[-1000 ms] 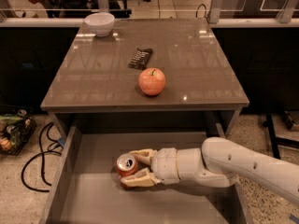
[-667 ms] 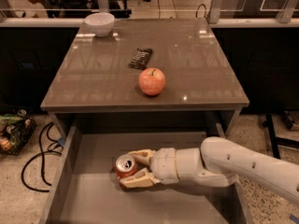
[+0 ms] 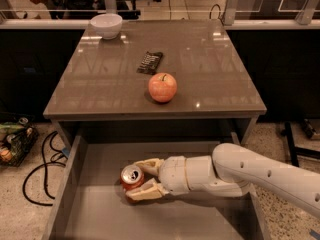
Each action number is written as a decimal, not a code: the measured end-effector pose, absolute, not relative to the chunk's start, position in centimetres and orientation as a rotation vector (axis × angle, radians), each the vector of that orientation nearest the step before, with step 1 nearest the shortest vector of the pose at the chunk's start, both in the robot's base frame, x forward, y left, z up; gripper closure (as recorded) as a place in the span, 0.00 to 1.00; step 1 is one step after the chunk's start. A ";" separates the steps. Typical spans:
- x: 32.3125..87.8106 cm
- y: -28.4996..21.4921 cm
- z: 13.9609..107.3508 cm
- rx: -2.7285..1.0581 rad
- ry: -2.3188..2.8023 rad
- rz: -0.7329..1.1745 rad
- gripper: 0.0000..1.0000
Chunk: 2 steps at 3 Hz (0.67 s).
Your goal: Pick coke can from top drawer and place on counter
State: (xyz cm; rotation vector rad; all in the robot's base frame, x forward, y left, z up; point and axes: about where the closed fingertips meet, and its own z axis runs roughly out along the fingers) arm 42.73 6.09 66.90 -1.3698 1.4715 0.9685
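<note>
The coke can [image 3: 131, 177], red with a silver pull-tab top, stands in the open top drawer [image 3: 95, 219] left of centre, its top facing up. My gripper [image 3: 142, 179] reaches in from the right on a white arm, its two tan fingers [image 3: 147, 191] closed around the can's body, one behind it and one in front. The can looks to be at or just above the drawer's grey bottom. The counter [image 3: 210, 69] lies beyond the drawer, glossy grey-brown.
On the counter stand a red-orange apple [image 3: 162, 87] near the front, a dark snack bar [image 3: 150, 62] behind it and a white bowl [image 3: 106, 25] at the far left corner. Cables and a basket [image 3: 15, 139] lie on the floor at left.
The gripper has closed around the can in the same spot in the drawer.
</note>
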 end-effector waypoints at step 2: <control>41.9 2.6 75.4 -1.356 1.525 0.935 1.00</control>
